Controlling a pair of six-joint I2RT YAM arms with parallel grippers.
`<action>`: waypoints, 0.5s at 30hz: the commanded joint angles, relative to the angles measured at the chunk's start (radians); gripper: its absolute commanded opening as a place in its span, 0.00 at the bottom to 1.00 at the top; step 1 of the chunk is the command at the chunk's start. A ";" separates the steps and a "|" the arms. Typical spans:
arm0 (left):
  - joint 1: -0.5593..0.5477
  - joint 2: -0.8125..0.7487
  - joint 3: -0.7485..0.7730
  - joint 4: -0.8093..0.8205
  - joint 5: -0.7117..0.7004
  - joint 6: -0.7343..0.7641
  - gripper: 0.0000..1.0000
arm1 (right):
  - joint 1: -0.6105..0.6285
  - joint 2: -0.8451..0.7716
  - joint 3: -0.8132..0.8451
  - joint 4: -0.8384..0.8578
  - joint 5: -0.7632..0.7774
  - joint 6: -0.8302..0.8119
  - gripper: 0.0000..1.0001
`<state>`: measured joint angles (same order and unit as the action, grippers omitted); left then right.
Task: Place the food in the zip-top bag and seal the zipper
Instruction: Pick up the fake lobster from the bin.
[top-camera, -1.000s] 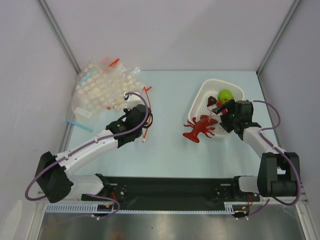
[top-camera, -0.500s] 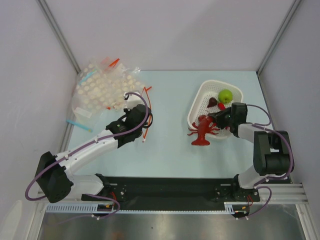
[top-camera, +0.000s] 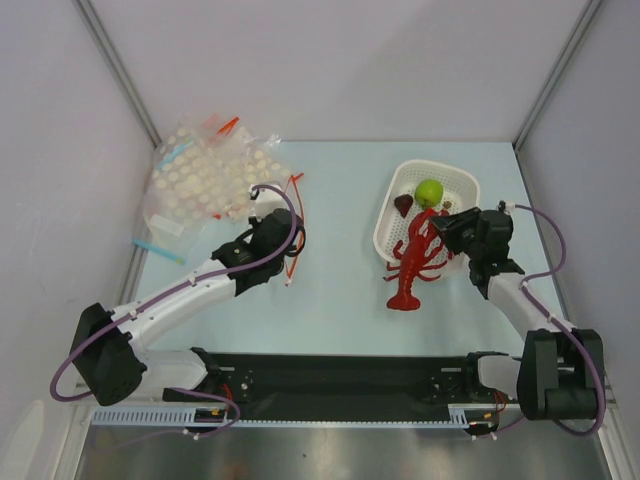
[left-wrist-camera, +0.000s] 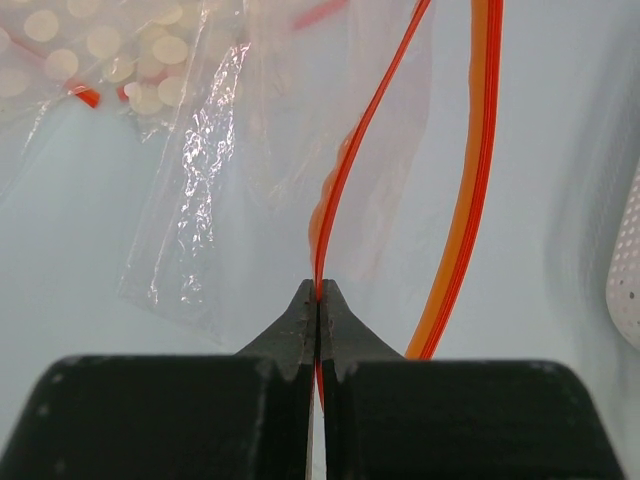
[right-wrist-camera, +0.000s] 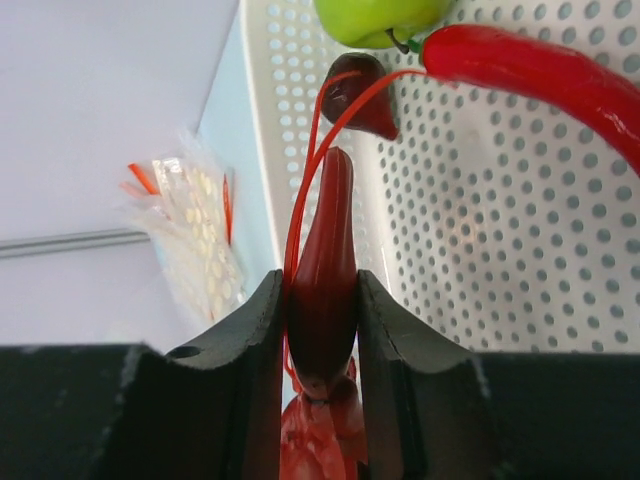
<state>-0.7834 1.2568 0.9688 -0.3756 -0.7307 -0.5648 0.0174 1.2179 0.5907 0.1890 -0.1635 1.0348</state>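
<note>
Pickup of lobster (top-camera: 413, 265), lying partly in the white basket (top-camera: 392, 215).
Right jaws clamp one claw; left jaws pinch the zipper (left-wrist-camera: 345, 170) of the zip-top bag (left-wrist-camera: 280, 130), well apart across the worktop (top-camera: 340, 200). The next move likely calls for carrying the lobster over to an opened bag mouth.

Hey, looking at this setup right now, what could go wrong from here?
The right jaws pinch only one glossy claw of the lobster, so it might swing or slip. Its thin feelers reach by the basket items and could snag. The left jaws clamp just one strip of the bag, so the mouth may not open wide.
</note>
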 joint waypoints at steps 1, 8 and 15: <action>-0.007 -0.005 0.027 0.026 0.056 0.022 0.00 | -0.005 -0.101 -0.018 0.046 0.035 0.001 0.00; -0.023 -0.010 0.077 -0.045 0.237 -0.029 0.00 | 0.000 -0.339 -0.054 0.049 0.051 -0.019 0.00; -0.046 -0.028 0.113 -0.080 0.370 -0.049 0.00 | 0.041 -0.576 -0.078 0.032 0.108 -0.039 0.00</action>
<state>-0.8181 1.2564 1.0317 -0.4366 -0.4431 -0.5858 0.0395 0.7055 0.5140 0.1692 -0.0841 0.9943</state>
